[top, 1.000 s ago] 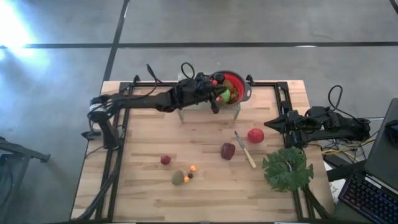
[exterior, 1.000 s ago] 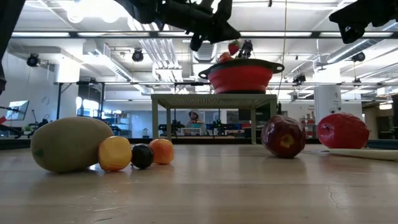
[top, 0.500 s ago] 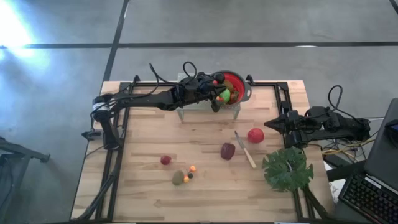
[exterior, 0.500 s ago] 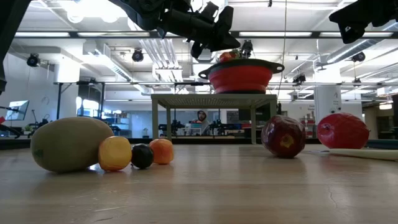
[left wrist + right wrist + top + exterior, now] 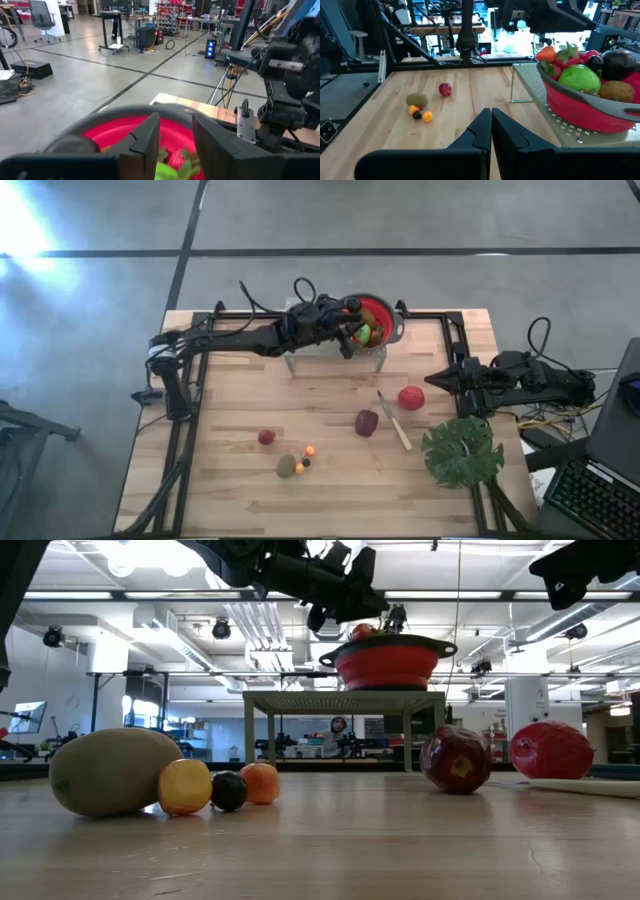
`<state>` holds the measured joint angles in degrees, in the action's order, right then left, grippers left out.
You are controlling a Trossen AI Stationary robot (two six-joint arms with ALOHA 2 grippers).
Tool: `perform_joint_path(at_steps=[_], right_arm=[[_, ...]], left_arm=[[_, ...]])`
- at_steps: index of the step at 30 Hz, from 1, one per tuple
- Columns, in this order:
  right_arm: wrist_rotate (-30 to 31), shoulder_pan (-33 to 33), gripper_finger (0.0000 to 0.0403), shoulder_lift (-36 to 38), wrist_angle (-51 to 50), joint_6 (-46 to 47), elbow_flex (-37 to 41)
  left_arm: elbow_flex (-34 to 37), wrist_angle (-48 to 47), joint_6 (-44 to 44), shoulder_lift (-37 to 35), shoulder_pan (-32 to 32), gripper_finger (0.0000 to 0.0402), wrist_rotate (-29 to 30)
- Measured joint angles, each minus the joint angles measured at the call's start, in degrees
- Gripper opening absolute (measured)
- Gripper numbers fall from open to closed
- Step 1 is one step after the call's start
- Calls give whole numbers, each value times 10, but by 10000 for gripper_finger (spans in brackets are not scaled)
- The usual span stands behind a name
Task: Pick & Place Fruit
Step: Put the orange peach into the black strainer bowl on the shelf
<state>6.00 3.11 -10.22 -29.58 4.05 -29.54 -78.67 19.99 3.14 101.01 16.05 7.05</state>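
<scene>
A red bowl (image 5: 380,312) stands on a raised perforated stand (image 5: 340,700) at the table's far side and holds a strawberry (image 5: 176,160), a green apple (image 5: 578,77), a kiwi (image 5: 615,91) and dark fruit. My left gripper (image 5: 176,120) hovers open just above the bowl's near-left rim (image 5: 345,610). On the table lie a red apple (image 5: 410,397), a maroon fruit (image 5: 367,422), a small red fruit (image 5: 266,437), a kiwi (image 5: 287,466), orange pieces (image 5: 185,787) and a dark berry (image 5: 228,790). My right gripper (image 5: 432,379) waits shut at the right edge.
A slim knife (image 5: 393,420) lies between the maroon fruit and the red apple. A big green leaf (image 5: 462,450) sits at the near right corner. The stand's legs (image 5: 247,735) rise from the table's far middle. Bare wood shows in the left half (image 5: 225,395).
My left gripper has let go of the strawberry it held above the bowl. The strawberry has dropped and now lies in the bowl among the other fruit. The gripper stays over the rim.
</scene>
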Motion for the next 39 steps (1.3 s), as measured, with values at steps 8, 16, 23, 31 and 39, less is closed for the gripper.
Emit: perform_joint_path(at_steps=[8, 16, 23, 31, 39], right_arm=[[0, 0, 8, 0, 0, 0, 0], [0, 0, 8, 0, 0, 0, 0], [0, 0, 8, 0, 0, 0, 0], [0, 0, 8, 0, 0, 0, 0], [0, 0, 8, 0, 0, 0, 0]], left_arm=[[-54, -31, 2, 0, -1, 132, -26], [-156, -237, -2, 0, -15, 133, -86], [-222, -404, -3, -1, -45, 128, -87], [-234, -533, -2, -7, -119, 128, -90], [-222, -597, 20, -7, -226, 128, -76]])
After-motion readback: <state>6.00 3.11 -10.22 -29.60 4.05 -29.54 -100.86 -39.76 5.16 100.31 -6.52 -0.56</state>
